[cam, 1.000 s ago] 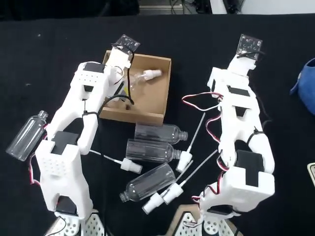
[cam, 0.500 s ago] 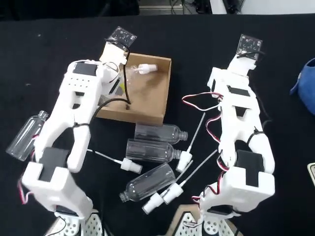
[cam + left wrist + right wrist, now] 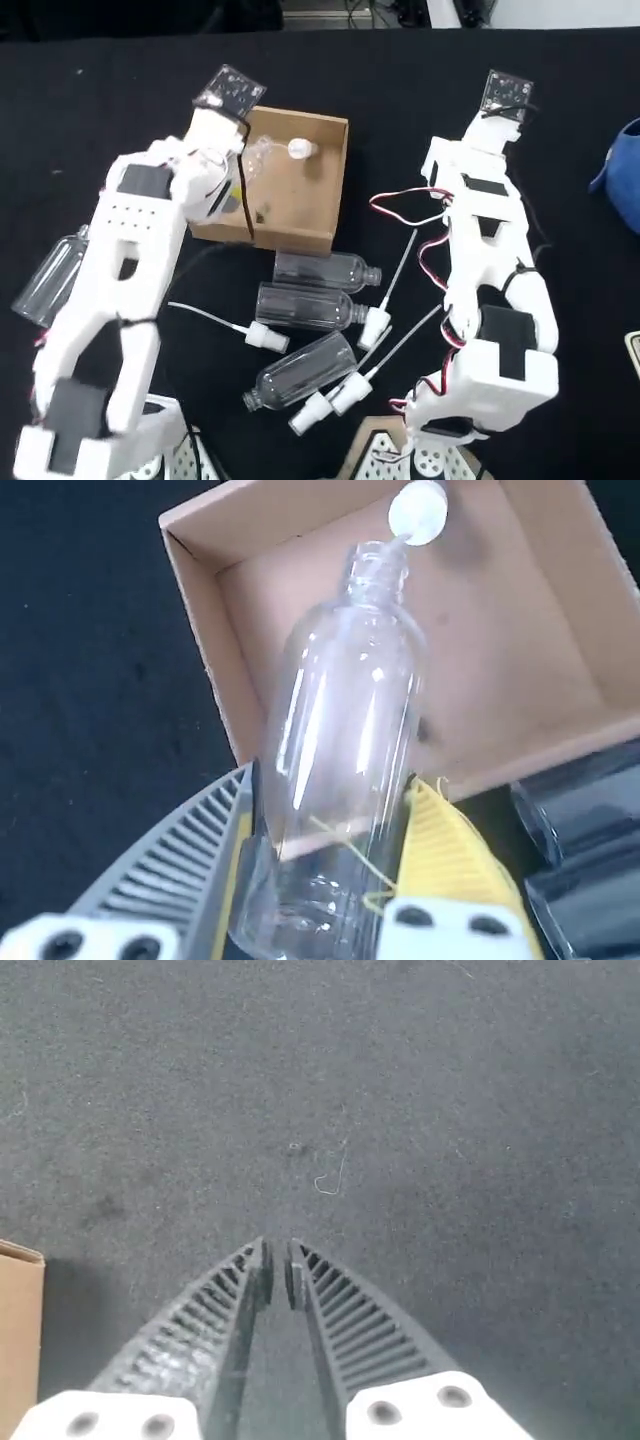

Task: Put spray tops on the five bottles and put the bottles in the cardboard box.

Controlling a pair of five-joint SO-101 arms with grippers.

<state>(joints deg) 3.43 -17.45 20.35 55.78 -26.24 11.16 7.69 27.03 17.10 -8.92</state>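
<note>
Left gripper [image 3: 330, 780] was clamped on a bottle [image 3: 345, 710] over the box [image 3: 200, 630]; its spray top [image 3: 418, 510] looked loose and might drop off on release.

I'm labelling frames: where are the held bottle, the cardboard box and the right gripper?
held bottle [image 3: 345, 730], left wrist view, middle of its body
cardboard box [image 3: 295, 240], high view, its front outer wall
right gripper [image 3: 277, 1260], right wrist view, between its fingertips

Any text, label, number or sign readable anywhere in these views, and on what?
None readable.
The bottle in the left gripper is clear, with no label.
The box walls are plain cardboard.
The loose bottles beside it carry no labels.
</note>
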